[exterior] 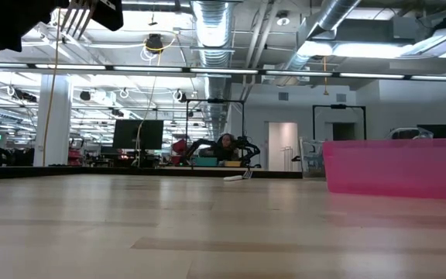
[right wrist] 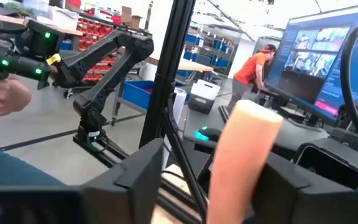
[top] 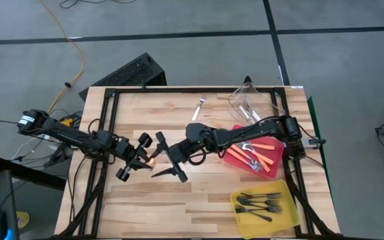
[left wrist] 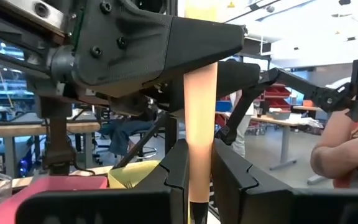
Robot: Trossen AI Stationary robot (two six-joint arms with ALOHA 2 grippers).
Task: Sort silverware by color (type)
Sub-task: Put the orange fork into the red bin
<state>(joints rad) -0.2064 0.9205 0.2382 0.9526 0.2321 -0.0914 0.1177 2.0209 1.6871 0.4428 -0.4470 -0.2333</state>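
Holding the orange-handled fork [left wrist: 199, 124] in mid-air over the middle of the table [top: 145, 207], my left hand [top: 145, 159] is pinched tight on the handle near one end. My right hand [top: 169, 159] faces it tip to tip, its fingers spread wide on either side of the same handle [right wrist: 241, 162] with a gap showing on one side only, so it grips nothing. I judge this to be a hand-over toward the bin side.

Risks, as I judge them:
- If the left hand lets go before the right has closed, the thin fork falls to the table.
- A closure that is off-centre could pivot the fork out of line.
- The two hands are very near, so any lateral correction could knock fingers together.

Surroundings:
- The red bin [top: 227, 158], just beside the right arm, holds more orange-handled forks [top: 264, 160].
- The yellow bin [top: 292, 215] holds black forks [top: 259, 203].
- The clear bin [top: 252, 100] sits at the far edge, with one pale fork [top: 199, 105] loose on the wood near it.
- The table is pale wooden planking in a black frame on a grey concrete floor.
- A person in an orange shirt [right wrist: 257, 65] stands at a screen behind it.
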